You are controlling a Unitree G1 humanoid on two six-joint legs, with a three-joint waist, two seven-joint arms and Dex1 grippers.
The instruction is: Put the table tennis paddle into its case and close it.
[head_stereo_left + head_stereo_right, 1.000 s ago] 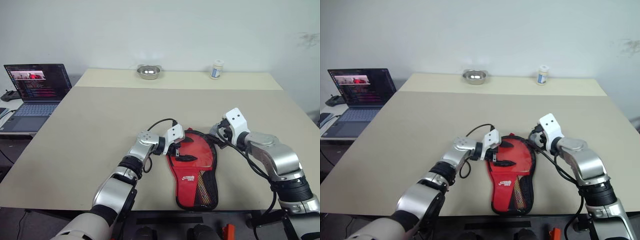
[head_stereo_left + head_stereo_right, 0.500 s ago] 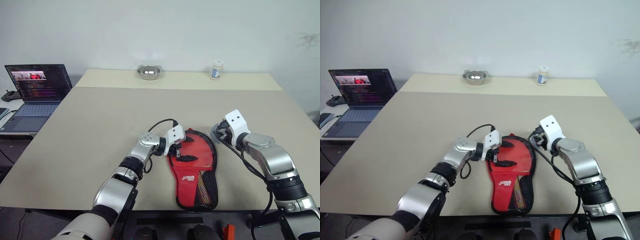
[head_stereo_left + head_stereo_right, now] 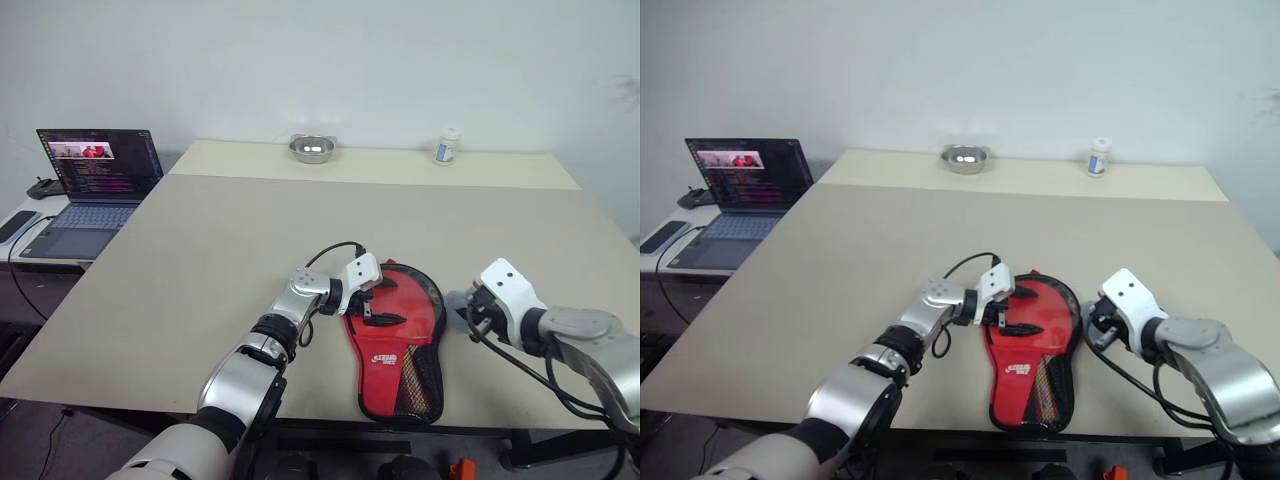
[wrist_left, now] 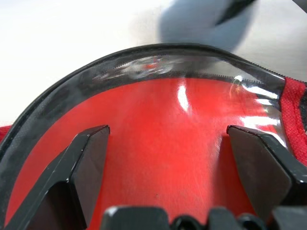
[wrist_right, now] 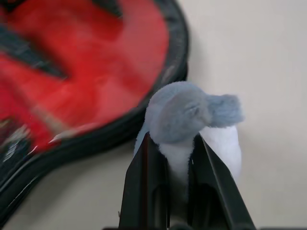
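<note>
We note a beige table (image 3: 250, 230) bearing a small metal bowl (image 3: 312, 149) and a white jar (image 3: 449, 146) at its far edge, both well apart from the work. An open laptop (image 3: 92, 175) sits on a side surface off the table's left. A black cable (image 3: 330, 252) loops over the left wrist.

A soft grey-and-white plush lump (image 5: 192, 122) lies just beside the rounded right edge of the case (image 3: 400, 335), near enough to crowd the rim there. We find the right gripper (image 5: 180, 165) pinched closed on this lump, its two black fingers (image 5: 146, 187) pressing into the white underside.

The case lies flat near the table's front edge, round end away from the robot, narrow end toward it. Its upper face is red with white lettering (image 3: 378, 356) near the neck and black mesh (image 3: 415, 375) along the narrow part; a black zipper rim (image 4: 158, 55) runs around it. In the left wrist view a glossy red surface shows inside the rim, with a clear sheen across the top.

The left gripper (image 3: 375, 303) sits over the round end of the case, its fingers (image 4: 86, 163) spread wide, gripping nothing. We cannot tell whether they touch the red surface.

We cannot tell the paddle apart from the case's red face.
</note>
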